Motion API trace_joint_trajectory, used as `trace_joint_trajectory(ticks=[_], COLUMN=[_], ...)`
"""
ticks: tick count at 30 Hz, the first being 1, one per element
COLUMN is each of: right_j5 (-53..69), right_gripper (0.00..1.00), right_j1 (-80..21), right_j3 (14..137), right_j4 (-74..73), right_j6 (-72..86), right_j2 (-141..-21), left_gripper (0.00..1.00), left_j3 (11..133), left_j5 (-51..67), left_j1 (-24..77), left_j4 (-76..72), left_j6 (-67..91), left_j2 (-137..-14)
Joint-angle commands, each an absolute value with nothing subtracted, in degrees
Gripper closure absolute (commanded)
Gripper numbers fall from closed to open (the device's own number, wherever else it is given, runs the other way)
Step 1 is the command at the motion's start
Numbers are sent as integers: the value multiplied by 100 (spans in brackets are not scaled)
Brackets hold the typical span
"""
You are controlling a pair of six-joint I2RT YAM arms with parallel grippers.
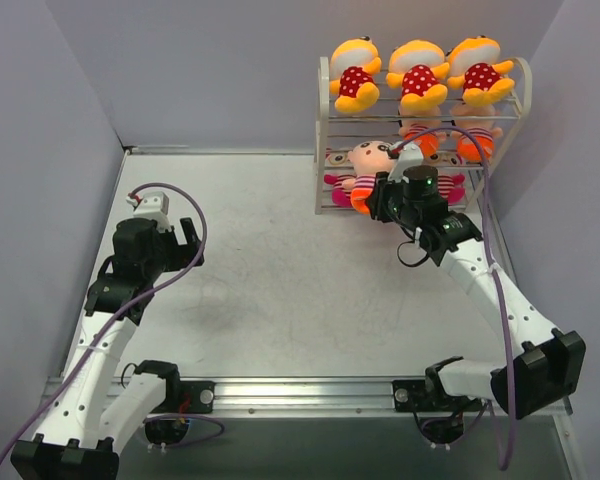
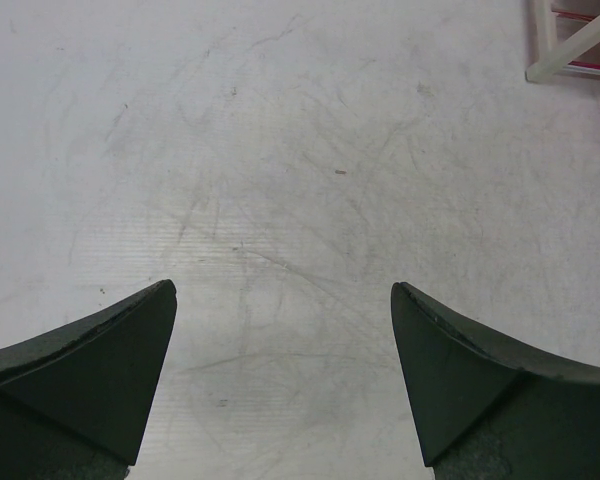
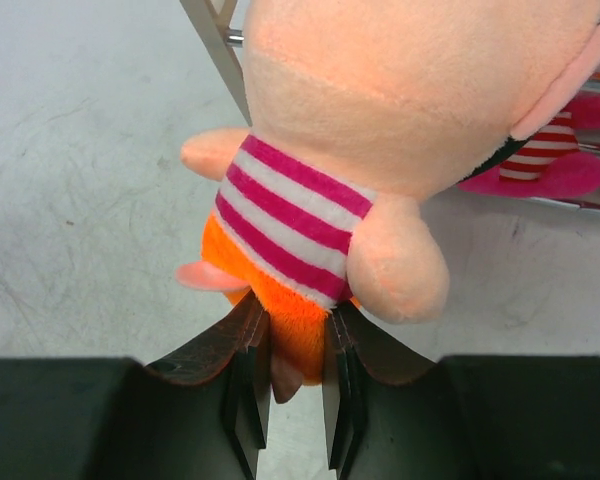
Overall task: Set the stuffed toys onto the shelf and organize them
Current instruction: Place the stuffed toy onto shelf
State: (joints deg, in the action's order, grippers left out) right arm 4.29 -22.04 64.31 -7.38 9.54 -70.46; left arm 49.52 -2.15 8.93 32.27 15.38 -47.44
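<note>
Jaws of the right gripper (image 3: 295,385) are squeezing narrow on the orange bottom of a peach-faced plush doll in a pink-and-white striped shirt (image 3: 310,215), its head pointing away from the wrist. In the top view the held doll is hanging at the front left of the white three-tier wire shelf (image 1: 323,120), level with the lowest tier; whether it is resting on the rods cannot be told. Three yellow-orange plush dolls with red polka-dot bodies (image 1: 417,75) are sitting side by side on the top tier. Two more peach-faced dolls with orange bottoms (image 1: 477,135) are showing on the middle tier, partly hidden. Pink-striped plush (image 3: 550,165) is lying on the lowest tier just behind the held doll, count unclear. Jaws of the left gripper (image 2: 283,300) are standing wide with nothing between them, hovering over the scratched white tabletop (image 2: 280,150), well apart from the shelf, whose foot is just peeking into the top right corner of the left wrist view.
</note>
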Motion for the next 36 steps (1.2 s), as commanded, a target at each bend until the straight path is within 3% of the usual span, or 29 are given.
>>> trace_joint_trajectory(ticks=[1, 14, 36], right_j5=[729, 651, 817], right_gripper=[100, 100, 100], right_j1=[-2110, -1881, -1521], right_j3=[6925, 7673, 8077], right_j4=[-299, 676, 1433], right_j6=[747, 607, 185], right_j2=[-7303, -8551, -9378], left_gripper=[3, 3, 3], left_j3=[4957, 4931, 4939], left_j5=[-193, -149, -176], left_j1=[914, 932, 976], left_j4=[3059, 3059, 3041], left_j6=[1450, 1468, 1441], left_j2=[-4676, -4676, -4649])
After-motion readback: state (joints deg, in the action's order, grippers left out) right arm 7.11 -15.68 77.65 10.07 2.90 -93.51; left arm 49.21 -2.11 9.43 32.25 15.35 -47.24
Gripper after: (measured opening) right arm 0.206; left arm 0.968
